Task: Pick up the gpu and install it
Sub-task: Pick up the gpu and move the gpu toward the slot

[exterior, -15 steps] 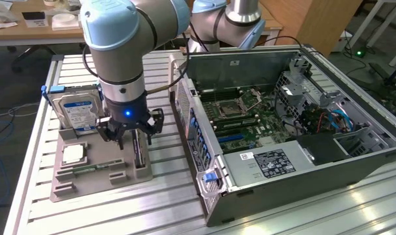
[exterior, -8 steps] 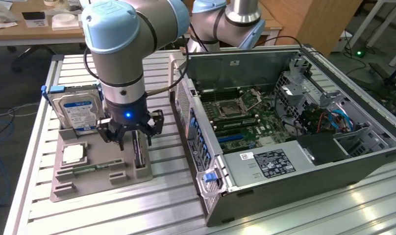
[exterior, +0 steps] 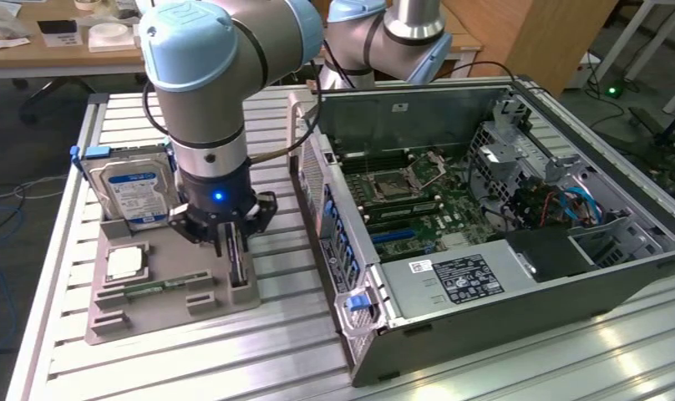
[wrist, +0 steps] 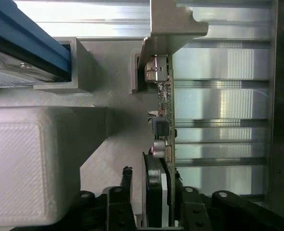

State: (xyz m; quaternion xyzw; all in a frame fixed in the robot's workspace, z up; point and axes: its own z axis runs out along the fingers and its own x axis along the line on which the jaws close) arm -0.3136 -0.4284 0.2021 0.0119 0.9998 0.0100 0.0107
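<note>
In the exterior view we see the gpu (exterior: pixel 240 266) standing on its long edge in a slot of the grey holder tray (exterior: pixel 114 322), on the side of the tray nearest the open computer case (exterior: pixel 560 276). The gripper (exterior: pixel 228 246) hangs straight down over the card, its dark fingers reaching to the card's upper edge. From here we cannot tell how wide the jaws stand. The hard drive (exterior: pixel 137 194) stands upright at the tray's far end, towards the exterior view's left of the arm. Tray and case both rest on the slatted aluminium table (exterior: pixel 281 351).

In the wrist view we look along the gpu (wrist: pixel 163 127) edge-on, with the silver end bracket (wrist: pixel 173 21) at its far end and the card running back between the fingers (wrist: pixel 127 185). The gripper (wrist: pixel 153 177) straddles the card, one finger on each face. The jaws are apart. On the black face's side a strip of grey tray shows between finger and card, so that finger is clear of it. On the green board's side the finger sits just beside the board (whether it touches we cannot tell). Nothing is clamped, and the card sits in its slot.
</note>
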